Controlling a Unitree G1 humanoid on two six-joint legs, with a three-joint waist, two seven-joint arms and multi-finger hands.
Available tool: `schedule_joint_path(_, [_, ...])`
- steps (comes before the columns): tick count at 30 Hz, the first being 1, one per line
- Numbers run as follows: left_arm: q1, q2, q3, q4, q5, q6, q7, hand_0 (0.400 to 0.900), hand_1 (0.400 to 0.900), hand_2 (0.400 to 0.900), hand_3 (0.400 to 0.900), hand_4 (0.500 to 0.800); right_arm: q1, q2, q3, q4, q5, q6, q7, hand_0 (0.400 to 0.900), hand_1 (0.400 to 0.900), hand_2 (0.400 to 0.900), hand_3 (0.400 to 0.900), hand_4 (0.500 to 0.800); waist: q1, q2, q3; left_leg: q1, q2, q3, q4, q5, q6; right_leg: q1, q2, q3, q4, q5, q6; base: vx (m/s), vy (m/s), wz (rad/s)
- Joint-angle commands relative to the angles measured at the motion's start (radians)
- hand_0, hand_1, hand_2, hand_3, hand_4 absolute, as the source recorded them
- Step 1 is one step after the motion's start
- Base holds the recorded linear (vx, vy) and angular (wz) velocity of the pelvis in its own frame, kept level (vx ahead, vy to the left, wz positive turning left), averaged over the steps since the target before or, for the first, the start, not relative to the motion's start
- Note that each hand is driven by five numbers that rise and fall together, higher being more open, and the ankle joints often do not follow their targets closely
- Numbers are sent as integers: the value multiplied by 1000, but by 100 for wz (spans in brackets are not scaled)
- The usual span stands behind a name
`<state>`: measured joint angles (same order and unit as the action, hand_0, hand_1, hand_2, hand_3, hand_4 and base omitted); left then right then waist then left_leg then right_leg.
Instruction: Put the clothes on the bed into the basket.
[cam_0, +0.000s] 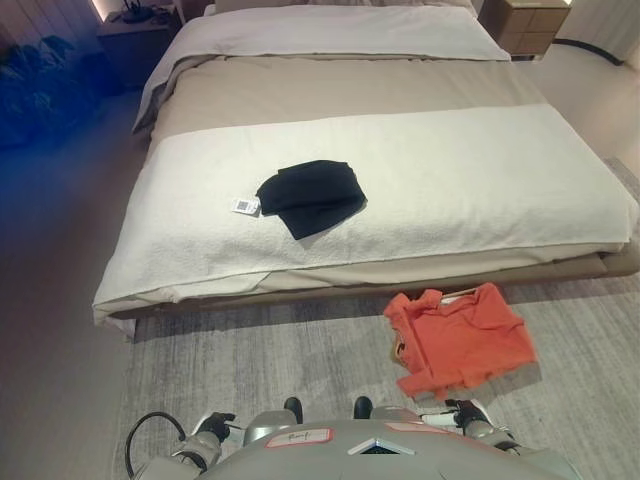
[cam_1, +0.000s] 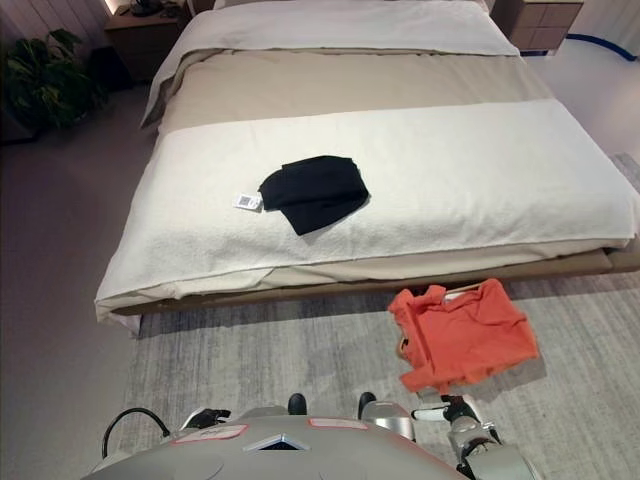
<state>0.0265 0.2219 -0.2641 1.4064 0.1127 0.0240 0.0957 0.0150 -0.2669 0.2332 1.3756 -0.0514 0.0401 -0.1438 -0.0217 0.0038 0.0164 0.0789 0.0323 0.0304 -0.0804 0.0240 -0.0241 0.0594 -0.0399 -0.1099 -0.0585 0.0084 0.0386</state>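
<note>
Bed (cam_0: 560, 190) ahead in the left eye view, big and low, far up from both hands, with a white blanket (cam_0: 450, 180) across it. Black folded clothes (cam_0: 312, 197) on that blanket, well apart from the hands, up and a bit right of the left hand (cam_0: 212, 432). Small white tag (cam_0: 245, 205) touching the left edge of the black clothes. Left hand low at the bottom edge, holding nothing; can't tell if its fingers are open or curled. Right hand (cam_0: 462, 412) low on the other side, holding nothing too, and again can't tell how open. Orange shirt (cam_0: 460, 340) just above the right hand, draped over something down on the grey rug (cam_0: 250, 350), off the bed. Basket under it mostly hidden, so can't tell much about it. Same things in the right eye view: black clothes (cam_1: 315, 193) on the bed, orange shirt (cam_1: 462, 335) near the right hand (cam_1: 455, 412), left hand (cam_1: 203, 417) only just showing.
</note>
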Motion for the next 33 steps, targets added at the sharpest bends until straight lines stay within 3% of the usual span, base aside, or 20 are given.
schedule_joint_path(1, [-70, 48, 36, 54, -10, 5, 12, 900, 900, 900, 900, 800, -70, -14, 39, 50, -6, -2, -10, 900, 900, 900, 900, 800, 9, -29, 52, -25, 31, -37, 0, 0, -34, -62, -2, 17, 134, -68, 19, -15, -186, 22])
schedule_joint_path(4, [-68, 68, 50, 70, -8, 12, 4, 900, 900, 900, 900, 800, -70, -25, 46, 54, -13, -6, -8, 900, 900, 900, 900, 800, 18, -56, 80, -99, 32, -59, 145, -21, -41, -67, 16, 20, 143, -78, -6, -8, -192, 13])
schedule_joint_path(5, [-61, 72, 60, 77, -9, 14, 1, 900, 900, 900, 900, 800, -70, -33, 46, 51, -16, -8, -7, 900, 900, 900, 900, 800, 23, -64, 91, -121, 18, -62, 212, -40, -38, -57, 17, 23, 143, -81, -13, 23, -190, -5])
schedule_joint_path(7, [-53, 76, 74, 87, -18, 17, -3, 900, 900, 900, 900, 800, -76, -63, 39, 38, -17, -10, -4, 900, 900, 900, 900, 800, 42, -74, 135, -212, -17, -69, 374, -7, -39, -44, 17, 26, 140, -83, -27, 8, -155, -10])
schedule_joint_path(9, [-56, 75, 76, 86, -36, 13, -2, 900, 900, 900, 900, 800, -88, -90, 33, 35, -15, -8, -13, 900, 900, 900, 900, 800, 59, -72, 162, -320, -53, -86, 370, 11, -34, -35, 16, 27, 130, -93, -27, 84, -80, -12])
schedule_joint_path(10, [-51, 73, 80, 87, -40, 13, -5, 900, 900, 900, 900, 800, -87, -96, 28, 40, -12, -7, -13, 900, 900, 900, 900, 800, 65, -71, 159, -360, -51, -73, 344, 17, -30, -27, 17, 24, 124, -103, -25, 236, -39, -7])
schedule_joint_path(12, [-34, 63, 85, 88, -44, 10, -8, 900, 900, 900, 900, 800, -69, -105, 12, 60, -16, 2, -12, 900, 900, 900, 900, 800, 88, -60, 153, -436, 0, -43, 227, 105, -37, 20, 38, 27, 93, -122, -18, 343, 2, -18])
schedule_joint_path(14, [-18, 53, 82, 85, -50, 8, -8, 900, 900, 900, 900, 800, -64, -104, 16, 67, -21, 3, -16, 900, 900, 900, 900, 800, 120, -61, 151, -470, 6, -56, 119, 140, -41, 70, 46, 56, 76, -150, -13, 407, 19, -46])
schedule_joint_path(16, [0, 47, 87, 88, -54, 9, -6, 900, 900, 900, 900, 800, -61, -102, 23, 71, -28, 4, -17, 900, 900, 900, 900, 800, 140, -55, 144, -510, 43, -65, 30, 179, -60, 116, 51, 98, 74, -189, -3, 439, 52, -53])
schedule_joint_path(19, [20, 37, 93, 79, -53, 6, -9, 900, 900, 900, 900, 800, -61, -94, 27, 62, -31, 2, -10, 900, 900, 900, 900, 800, 160, -49, 126, -550, 106, 11, 5, 226, -90, 189, 46, 142, 67, -227, 4, 479, 134, -51])
schedule_joint_path(22, [39, 40, 108, 77, -52, 6, -10, 900, 900, 900, 900, 800, -65, -84, 28, 61, -28, 4, 0, 900, 900, 900, 900, 800, 201, -57, 100, -542, 123, 10, 21, 267, -96, 267, 7, 184, 62, -256, 23, 575, 238, -76])
schedule_joint_path(24, [48, 50, 113, 79, -55, 11, -12, 900, 900, 900, 900, 800, -68, -78, 25, 56, -27, 6, 4, 900, 900, 900, 900, 800, 219, -69, 80, -517, 104, -15, 32, 287, -81, 293, -37, 196, 87, -267, 38, 566, 307, -55])
schedule_joint_path(25, [49, 59, 121, 89, -54, 5, -16, 900, 900, 900, 900, 800, -74, -75, 23, 53, -30, 3, 9, 900, 900, 900, 900, 800, 217, -74, 67, -510, 94, -20, 40, 316, -84, 296, -54, 191, 110, -258, 53, 564, 344, -10])
schedule_joint_path(26, [40, 63, 121, 97, -59, 8, -20, 900, 900, 900, 900, 800, -73, -71, 19, 45, -27, 0, 10, 900, 900, 900, 900, 800, 217, -89, 56, -516, 79, 1, 77, 313, -80, 291, -85, 182, 145, -180, 81, 530, 299, 0])
schedule_joint_path(28, [13, 80, 123, 96, -69, 15, -18, 900, 900, 900, 900, 800, -79, -65, 25, 33, -27, 0, 15, 900, 900, 900, 900, 800, 225, -113, 35, -485, 42, 17, 89, 285, -51, 223, -128, 183, 268, 22, 109, 477, 276, 6])
schedule_joint_path(29, [4, 88, 120, 86, -69, 13, -21, 900, 900, 900, 900, 800, -84, -61, 32, 21, -32, -4, 23, 900, 900, 900, 900, 800, 219, -115, 31, -473, 20, 33, 87, 269, -34, 188, -128, 187, 361, 131, 109, 456, 312, 23])
schedule_joint_path(31, [-12, 100, 109, 76, -67, 15, -18, 900, 900, 900, 900, 800, -94, -60, 41, 14, -28, -2, 23, 900, 900, 900, 900, 800, 209, -89, 34, -415, 5, 27, 67, 232, 2, 95, -105, 162, 505, 202, 96, 409, 308, 28])
schedule_joint_path(33, [-28, 110, 98, 69, -59, 12, -14, 900, 900, 900, 900, 800, -102, -56, 42, -1, -20, -8, 14, 900, 900, 900, 900, 800, 175, -78, 50, -339, -32, 10, 24, 199, 30, 24, -80, 125, 587, 178, 86, 356, 230, 36])
